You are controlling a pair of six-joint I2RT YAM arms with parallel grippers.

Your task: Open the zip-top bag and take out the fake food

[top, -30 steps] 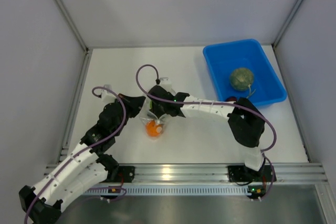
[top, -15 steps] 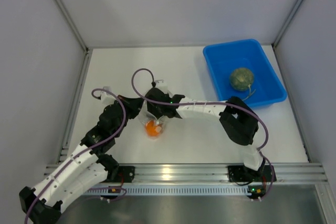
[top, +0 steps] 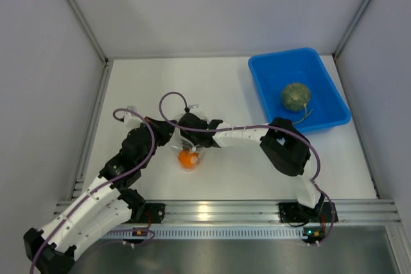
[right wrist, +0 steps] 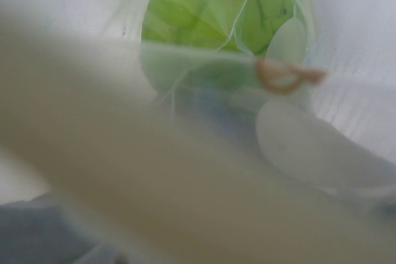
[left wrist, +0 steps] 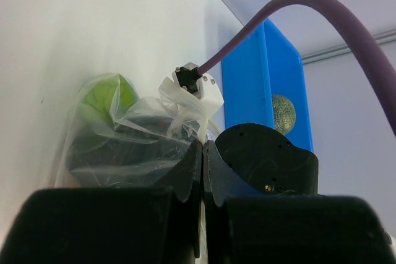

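Note:
The zip-top bag (top: 183, 145) lies at mid-table between both arms, with an orange (top: 187, 159) at its near end. My left gripper (top: 171, 135) is shut on the bag's edge; the left wrist view shows the black jaws (left wrist: 203, 153) pinching a thin strip of plastic (left wrist: 154, 128). A green apple (left wrist: 104, 94) and a dark piece (left wrist: 117, 153) show through the plastic. My right gripper (top: 187, 134) is pushed down into the bag's top. Its wrist view is filled with blurred plastic over the green apple (right wrist: 216, 10), and its fingers are hidden. The melon (top: 295, 95) lies in the blue bin (top: 321, 72).
The blue bin stands at the back right, also in the left wrist view (left wrist: 260, 85). The right arm's purple cable (left wrist: 297, 10) arches over the bag. Grey walls enclose the table on three sides, with a metal rail (top: 212, 210) along the near edge.
My right gripper has moved down onto the bag's top, and its elbow has swung left. The bag and orange shifted slightly. The left gripper keeps its hold.

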